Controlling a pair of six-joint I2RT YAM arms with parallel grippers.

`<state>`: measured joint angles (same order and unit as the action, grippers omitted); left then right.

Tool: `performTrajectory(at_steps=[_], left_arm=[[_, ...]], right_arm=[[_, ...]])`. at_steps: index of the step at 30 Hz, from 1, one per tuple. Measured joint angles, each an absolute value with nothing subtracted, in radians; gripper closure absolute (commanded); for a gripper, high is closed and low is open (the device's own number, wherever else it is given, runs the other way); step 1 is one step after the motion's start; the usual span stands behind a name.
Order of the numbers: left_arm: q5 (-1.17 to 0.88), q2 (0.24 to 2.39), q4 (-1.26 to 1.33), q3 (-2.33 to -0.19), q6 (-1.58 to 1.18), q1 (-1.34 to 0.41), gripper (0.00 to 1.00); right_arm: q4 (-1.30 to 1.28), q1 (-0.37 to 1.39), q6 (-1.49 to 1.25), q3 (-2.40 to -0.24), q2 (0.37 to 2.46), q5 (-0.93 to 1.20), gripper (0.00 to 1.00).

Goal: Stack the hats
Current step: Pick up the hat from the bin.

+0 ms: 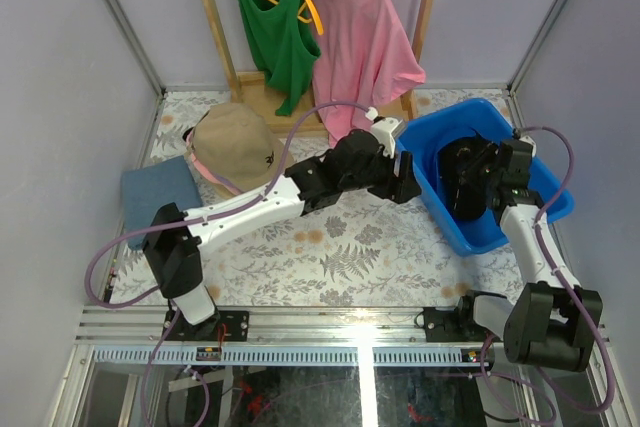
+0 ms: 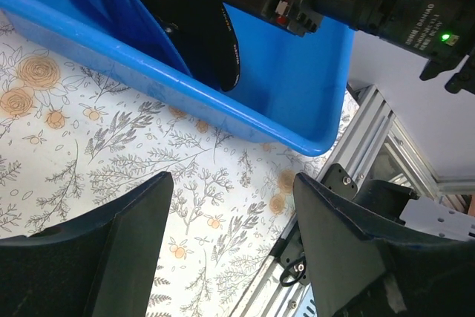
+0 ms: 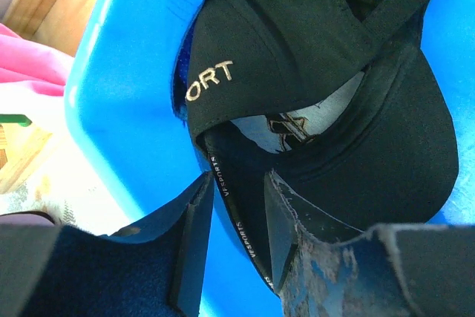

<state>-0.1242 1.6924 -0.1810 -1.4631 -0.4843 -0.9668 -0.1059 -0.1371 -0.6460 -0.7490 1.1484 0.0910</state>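
Note:
A black cap (image 3: 312,35) with gold lettering lies inside the blue bin (image 1: 470,112) at the right; it also shows in the top view (image 1: 458,205) and the left wrist view (image 2: 215,42). My right gripper (image 3: 237,177) reaches into the bin (image 3: 126,72). Its fingers stand slightly apart astride the cap's inner band, with blue showing in the gap. In the top view it (image 1: 470,172) is over the cap. My left gripper (image 2: 231,180) is open and empty above the tablecloth, just outside the bin's left wall (image 2: 282,72); in the top view it (image 1: 410,187) is beside the bin. A tan cap (image 1: 235,145) sits on a pink cap (image 1: 203,169) at the back left.
A blue-grey folded fabric piece (image 1: 160,195) lies left of the tan cap. A wooden rack (image 1: 262,97) at the back holds a green tank top (image 1: 275,32) and a pink T-shirt (image 1: 355,42). A metal rail (image 2: 371,139) runs along the table's near edge.

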Motion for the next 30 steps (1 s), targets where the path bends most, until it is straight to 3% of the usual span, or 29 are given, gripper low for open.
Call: performTrajectory(at_steps=[10, 20, 30], left_arm=[[-0.103, 1.715, -0.181, -1.464, -0.473, -0.979, 0.35], [-0.081, 1.718, -0.184, -1.464, -0.469, -0.983, 0.35], [-0.068, 1.729, -0.184, -1.475, -0.470, -0.983, 0.35]], right_arm=[[-0.106, -0.139, -0.643, -0.745, 1.148, 0.093, 0.67], [-0.110, -0.139, -0.622, -0.739, 1.084, 0.145, 0.52], [-0.160, -0.015, -0.548, -0.806, 1.139, 0.145, 0.49]])
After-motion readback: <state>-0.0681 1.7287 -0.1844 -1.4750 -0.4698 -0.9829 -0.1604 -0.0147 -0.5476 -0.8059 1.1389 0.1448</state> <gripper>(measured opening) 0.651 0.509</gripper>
